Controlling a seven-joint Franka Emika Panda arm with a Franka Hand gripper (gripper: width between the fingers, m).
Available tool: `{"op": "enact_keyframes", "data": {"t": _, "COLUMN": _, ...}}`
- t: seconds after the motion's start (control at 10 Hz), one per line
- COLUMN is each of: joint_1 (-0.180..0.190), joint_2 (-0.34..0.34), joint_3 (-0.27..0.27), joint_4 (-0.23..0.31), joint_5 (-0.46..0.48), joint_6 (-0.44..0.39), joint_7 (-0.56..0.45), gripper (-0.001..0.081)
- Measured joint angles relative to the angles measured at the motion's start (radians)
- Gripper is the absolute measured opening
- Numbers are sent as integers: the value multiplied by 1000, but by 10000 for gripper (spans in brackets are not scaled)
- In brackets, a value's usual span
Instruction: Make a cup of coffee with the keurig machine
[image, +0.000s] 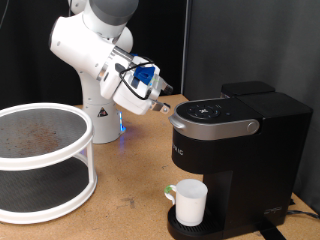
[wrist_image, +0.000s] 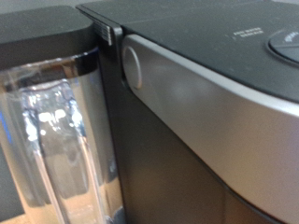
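The black keurig machine (image: 235, 150) stands at the exterior view's right, its silver-trimmed lid (image: 215, 122) down. The white cup (image: 190, 202) sits on the drip tray under the spout. My gripper (image: 162, 104) hovers just off the lid's edge, at its upper left in the exterior view, with nothing seen between its fingers. The wrist view shows no fingers, only the machine's silver handle band (wrist_image: 206, 103) close up and the clear water tank (wrist_image: 56, 131) beside it.
A white two-tier round rack (image: 40, 160) stands at the exterior view's left on the wooden table. The robot base (image: 100, 115) is behind it. A black curtain forms the background.
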Motion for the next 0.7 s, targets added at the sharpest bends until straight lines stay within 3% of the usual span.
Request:
{"op": "enact_keyframes", "data": {"t": 0.2, "joint_1": 0, "joint_2": -13, "joint_3": 8, "joint_4": 1, "joint_5": 1, "joint_6": 4, "joint_7": 1, "gripper": 803}}
{"op": "enact_keyframes", "data": {"t": 0.7, "joint_1": 0, "joint_2": -198, "joint_3": 36, "joint_4": 2, "joint_5": 61, "joint_6": 21, "joint_7": 75, "gripper": 803}}
